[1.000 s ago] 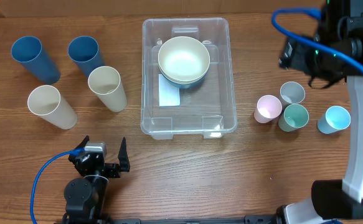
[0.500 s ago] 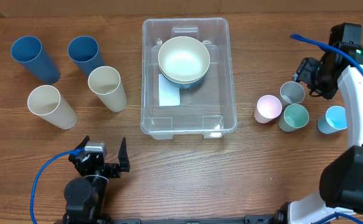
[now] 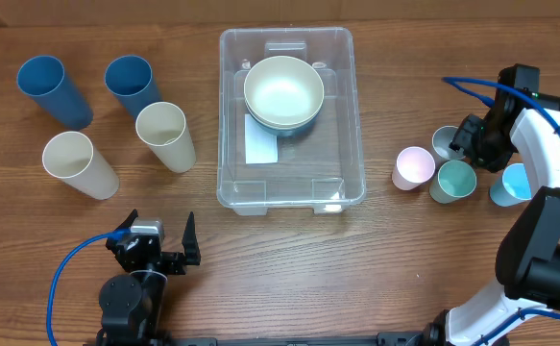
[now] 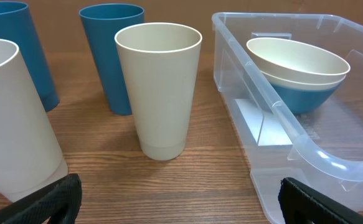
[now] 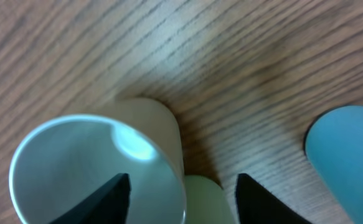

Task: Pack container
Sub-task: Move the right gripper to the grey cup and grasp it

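Wood-grain table (image 3: 404,259) — rounded clear plastic container (image 3: 289,163) with nested bowls (image 3: 282,91); left hand (image 4: 182,200) spread wide and right hand (image 5: 181,188) half open, closing.

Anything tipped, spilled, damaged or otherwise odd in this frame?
Nothing stands out. The container sits flat on the table with two nested bowls inside it. The tall cups on its left and the small cups on its right all stand upright. No spill or damage shows.
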Robot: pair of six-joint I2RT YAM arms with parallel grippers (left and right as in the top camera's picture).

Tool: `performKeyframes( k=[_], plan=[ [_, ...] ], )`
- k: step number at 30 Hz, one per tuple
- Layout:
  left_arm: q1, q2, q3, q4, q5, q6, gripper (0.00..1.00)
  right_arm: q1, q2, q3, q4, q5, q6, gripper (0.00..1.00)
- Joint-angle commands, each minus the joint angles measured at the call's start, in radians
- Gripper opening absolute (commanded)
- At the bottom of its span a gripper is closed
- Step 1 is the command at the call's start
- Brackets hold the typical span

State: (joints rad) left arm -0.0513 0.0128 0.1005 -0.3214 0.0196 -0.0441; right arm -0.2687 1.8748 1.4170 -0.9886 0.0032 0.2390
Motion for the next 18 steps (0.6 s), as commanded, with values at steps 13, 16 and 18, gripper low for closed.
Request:
performKeyframes(
  k=[13, 16, 18],
  plan=[
    [0.006, -0.008, -0.004, 0.003, 0.014, 0.019, 1.0, -0.002, 0.039, 0.002, 0.124, -0.006, 0.005, 0.04],
    [0.006, -0.008, -0.004, 0.003, 0.014, 0.019, 1.0, -0.002, 0.039, 0.13, 0.079, -0.04, 0.003, 0.04],
    [0.006, -0.008, -0.004, 0.003, 0.014, 0.019, 1.0, 0.005, 0.039, 0.297, -0.027, -0.055, 0.004, 0.04]
  ],
)
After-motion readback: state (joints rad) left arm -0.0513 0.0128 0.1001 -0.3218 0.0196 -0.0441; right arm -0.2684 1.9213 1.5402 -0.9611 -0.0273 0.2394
